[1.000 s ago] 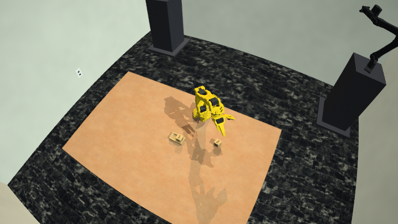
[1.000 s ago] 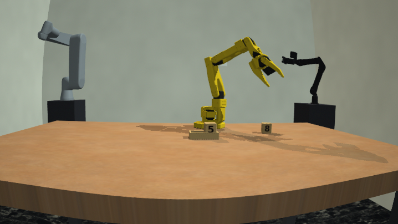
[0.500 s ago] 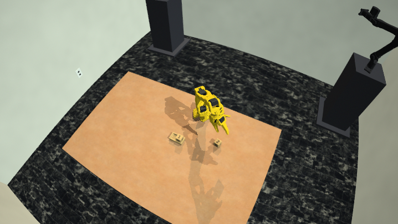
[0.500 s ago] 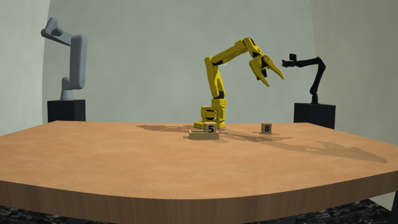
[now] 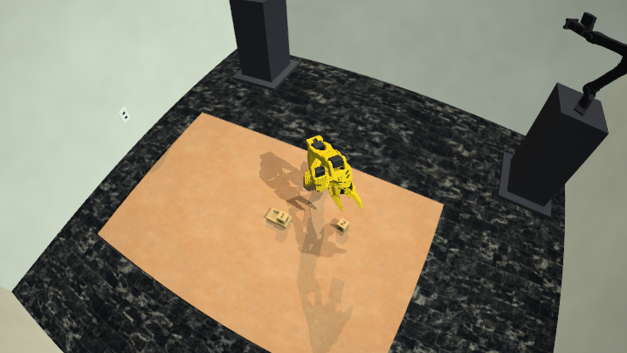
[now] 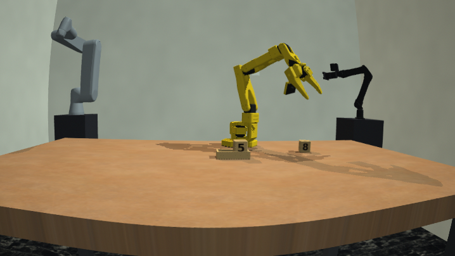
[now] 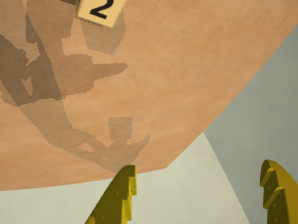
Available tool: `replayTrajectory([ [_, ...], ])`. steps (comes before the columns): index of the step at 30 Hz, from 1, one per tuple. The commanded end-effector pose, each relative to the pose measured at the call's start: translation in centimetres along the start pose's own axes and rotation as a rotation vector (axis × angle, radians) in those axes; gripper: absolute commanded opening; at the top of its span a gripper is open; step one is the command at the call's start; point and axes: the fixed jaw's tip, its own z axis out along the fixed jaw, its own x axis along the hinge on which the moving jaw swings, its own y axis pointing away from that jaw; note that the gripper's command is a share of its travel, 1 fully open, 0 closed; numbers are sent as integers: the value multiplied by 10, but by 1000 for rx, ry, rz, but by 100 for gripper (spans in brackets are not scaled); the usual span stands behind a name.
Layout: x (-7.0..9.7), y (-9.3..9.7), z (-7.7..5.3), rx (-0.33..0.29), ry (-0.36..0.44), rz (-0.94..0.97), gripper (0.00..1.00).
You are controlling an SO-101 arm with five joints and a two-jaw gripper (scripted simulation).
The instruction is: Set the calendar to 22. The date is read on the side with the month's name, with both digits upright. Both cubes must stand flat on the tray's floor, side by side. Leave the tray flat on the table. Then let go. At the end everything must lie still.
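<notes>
A small wooden tray (image 5: pixel 275 218) lies on the table and holds one cube (image 6: pixel 240 146); that cube shows 1 on top (image 5: pixel 283 216) and 5 on the side facing the exterior camera. A second cube (image 5: pixel 342 224) stands loose on the table to the tray's right; it shows 2 on top and 8 on the side (image 6: pixel 304 146). It also shows in the wrist view (image 7: pixel 101 4). My gripper (image 6: pixel 313 91) is open and empty, raised high above the table, above the loose cube. Its two yellow fingers point past the table edge.
The yellow arm's base (image 6: pixel 243 132) stands just behind the tray. A grey arm on a pedestal (image 6: pixel 79 79) stands at the back left and a black arm on a pedestal (image 6: pixel 357 95) at the back right, both off the table.
</notes>
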Motion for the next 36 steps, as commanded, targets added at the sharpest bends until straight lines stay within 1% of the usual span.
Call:
replayTrajectory([
  [1,6,-1,-7,25,49,-131,35],
  [9,8,0,-6,16,53,-375,35],
  [11,8,0,-6,16,53,-375,35],
  [23,11,0,-6,5,57,-672,35],
  [36,13,0,-5,-3,58,-867,35],
])
